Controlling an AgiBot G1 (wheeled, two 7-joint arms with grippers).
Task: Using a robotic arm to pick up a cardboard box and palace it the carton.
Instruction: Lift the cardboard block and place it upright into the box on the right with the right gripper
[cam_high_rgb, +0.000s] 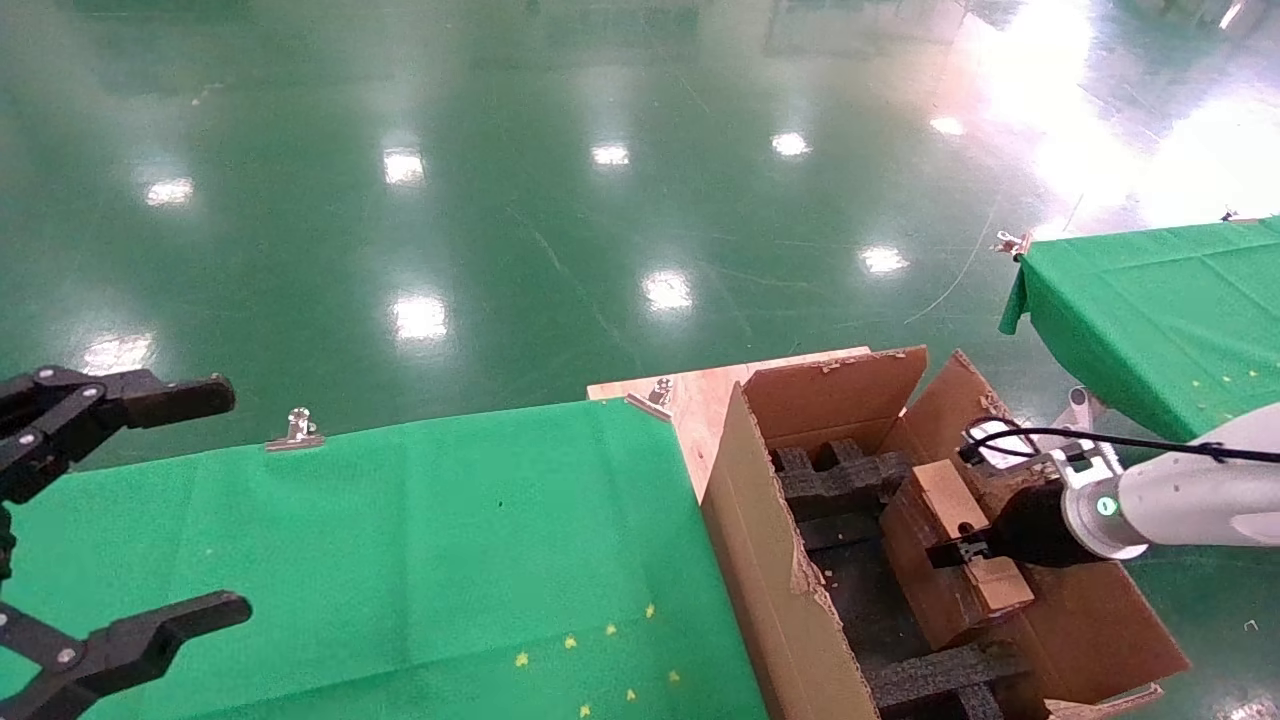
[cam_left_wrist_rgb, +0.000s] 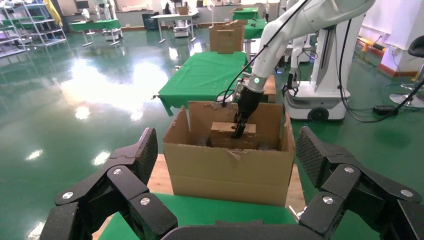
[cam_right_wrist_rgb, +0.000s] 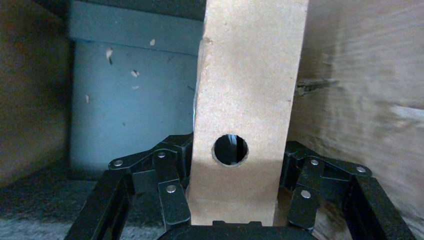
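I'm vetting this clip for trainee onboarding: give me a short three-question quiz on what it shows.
1. True or false: the right gripper is shut on the cardboard box.
2. The cardboard box is: A) on the green cloth; B) inside the carton; C) on the floor.
3. Fill in: the left gripper, over the green cloth, has its jaws ____.

Key: 1 true, the right wrist view shows the jaws clamping both sides of the cardboard box. 2 B, among the black foam inserts. 3 open, holding nothing.
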